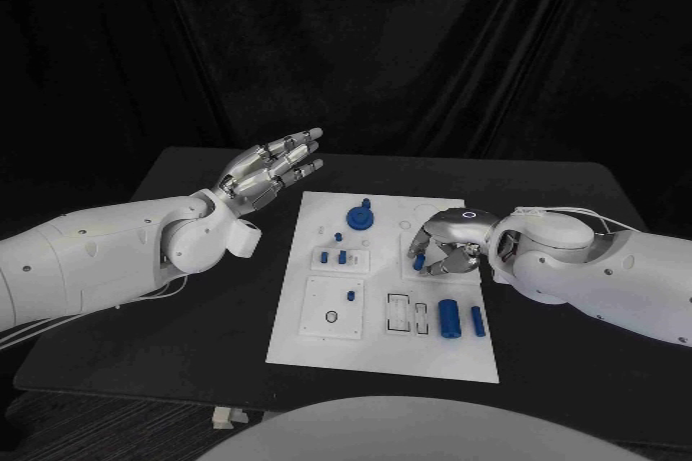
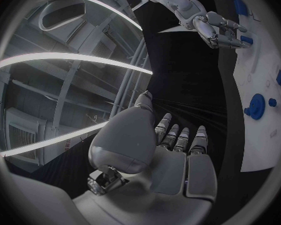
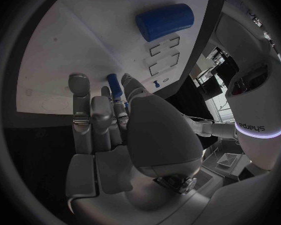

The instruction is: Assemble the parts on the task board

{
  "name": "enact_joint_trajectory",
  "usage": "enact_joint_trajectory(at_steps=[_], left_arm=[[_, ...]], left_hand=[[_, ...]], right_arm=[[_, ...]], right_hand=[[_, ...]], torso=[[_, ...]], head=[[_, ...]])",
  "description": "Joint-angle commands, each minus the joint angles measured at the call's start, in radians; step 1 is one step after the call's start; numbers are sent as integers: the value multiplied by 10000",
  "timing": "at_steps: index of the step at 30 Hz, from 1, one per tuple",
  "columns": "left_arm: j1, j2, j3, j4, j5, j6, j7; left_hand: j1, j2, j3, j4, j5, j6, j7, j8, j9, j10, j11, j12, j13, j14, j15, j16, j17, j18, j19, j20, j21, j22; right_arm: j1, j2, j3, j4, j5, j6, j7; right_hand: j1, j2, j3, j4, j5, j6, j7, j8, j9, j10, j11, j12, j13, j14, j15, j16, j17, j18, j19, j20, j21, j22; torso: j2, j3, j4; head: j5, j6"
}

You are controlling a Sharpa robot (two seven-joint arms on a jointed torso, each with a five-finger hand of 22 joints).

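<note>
- Holding my right robot hand (image 1: 450, 243) low over the task board (image 1: 378, 361), fingers curled around a small blue part (image 3: 113, 84) at the tips; the grip is not yet closed on it.
- The part's long axis runs along my fingers, pointing toward the board, so the board lies straight ahead of the fingertips.
- Two blue cylinders (image 1: 463, 320) lie just nearer me on the board, and a blue gear (image 1: 358, 217) sits toward its far edge.
- My left robot hand (image 1: 271, 167) hovers spread and empty, off the board's far-left corner above the surface (image 1: 173, 361); the right is plainly nearer.
- Which socket sits under the part I cannot tell: my own fingers cover it.
</note>
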Motion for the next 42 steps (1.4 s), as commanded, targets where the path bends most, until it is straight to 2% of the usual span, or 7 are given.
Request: enact_joint_trajectory(at_steps=[1,4,11,15,24,30,42], left_arm=[[-38,23,10,-8,-99,-84,746],[-59,24,10,-17,-101,-97,775],[-89,3,10,-29,-103,-40,782],[-102,-7,10,-31,-103,76,728],[-127,2,10,-37,-103,297,549],[-136,13,10,-47,-103,370,437],[-254,144,10,-139,-104,-30,490]], left_hand=[[59,28,0,75,-26,-309,-128,-119,-32,-35,-105,-224,-34,-3,-187,-35,-8,171,-9,-72,-56,-9],[78,34,-14,123,-38,-650,-297,-224,-66,-75,-242,-476,-66,-3,-281,-35,-8,163,-9,-87,-56,-9],[115,68,-9,156,-10,-852,-414,-249,-82,-109,-424,-672,-90,-3,-4,-35,-8,162,-9,-26,-56,-9],[134,92,2,161,22,-835,-393,-244,-79,-108,-409,-697,-93,-3,176,-35,-8,164,-9,21,-56,-9],[175,222,65,178,139,-726,-252,-225,-65,-103,-264,-702,-91,-3,385,-35,-8,162,-9,155,-56,-9],[175,266,81,198,159,-657,-192,-213,-57,-99,-215,-684,-87,-3,427,-35,-8,162,-9,197,-56,-9],[142,268,39,345,92,-1425,-365,-323,-147,-94,-386,-721,-92,-3,238,-35,-8,165,-9,76,-56,-9]], right_arm=[[-45,35,5,-28,-10,-96,111],[-65,68,5,-54,-10,-128,115],[-100,98,5,-66,-42,-309,109],[-106,71,5,-26,-209,-669,94],[-79,-191,7,362,-503,-1591,146],[232,-453,7,946,-588,-1925,165],[734,-232,8,2148,-450,-980,-237]], right_hand=[[139,-1,74,-82,71,170,14,86,33,196,-13,-63,-3,12,-105,5,-6,-73,7,-73,79,670],[219,21,191,-119,80,321,1,126,65,380,-45,-107,-9,21,-134,16,-2,-77,15,-100,133,679],[474,24,600,-204,79,954,13,344,231,1078,-203,-186,1,76,-267,93,62,-91,48,-203,347,714],[790,19,1144,-355,-420,1431,-10,477,397,1549,-277,-391,-15,123,-343,136,103,-126,78,-301,618,755],[1064,-35,1665,-588,-569,1856,-85,582,580,2062,-381,-545,1,161,-433,153,125,-167,107,-389,1046,819],[1047,-73,1814,-606,-779,1996,-122,592,660,2264,-428,-650,0,213,-464,206,186,-200,137,-425,1345,859],[841,-175,1920,-497,-827,1899,-120,439,675,2356,-428,-870,-10,246,-465,196,180,-210,123,-431,1440,854]], torso=[[-8,-6,1],[-13,-4,0],[-18,-8,-4],[-20,-9,0],[-26,-8,-3],[-38,-12,-15],[-60,-23,-13]], head=[[-1,-1],[10,-1],[55,-1],[59,-1],[110,-1],[147,-1],[123,-1]])
